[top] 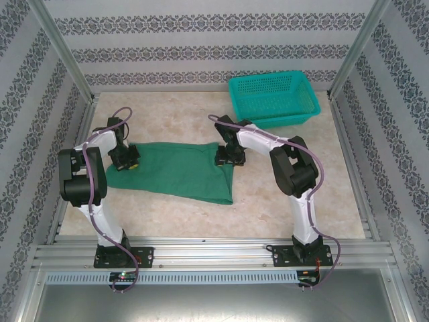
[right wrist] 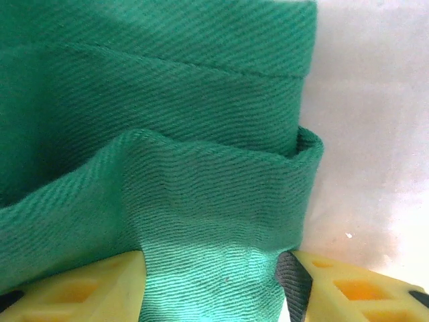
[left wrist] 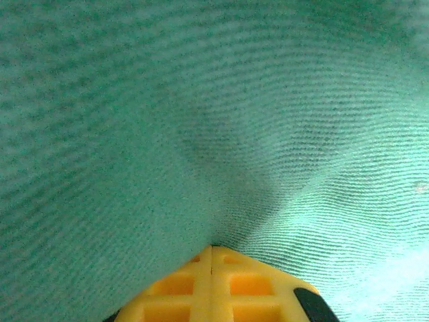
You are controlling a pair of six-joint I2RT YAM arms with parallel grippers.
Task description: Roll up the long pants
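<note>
Left claw [top: 130, 162] tight on the long pants [top: 181, 172] at one end, right claw [top: 226, 159] closing on a fold opposite

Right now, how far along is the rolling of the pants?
Not started. Done: no rolling yet; the long pants lie flat in one strip on the table. In hand: the left jaws are shut on cloth at one end, the right jaws are closing on a raised fold at the other. Left: no roll shows yet, so all the rolling.
</note>
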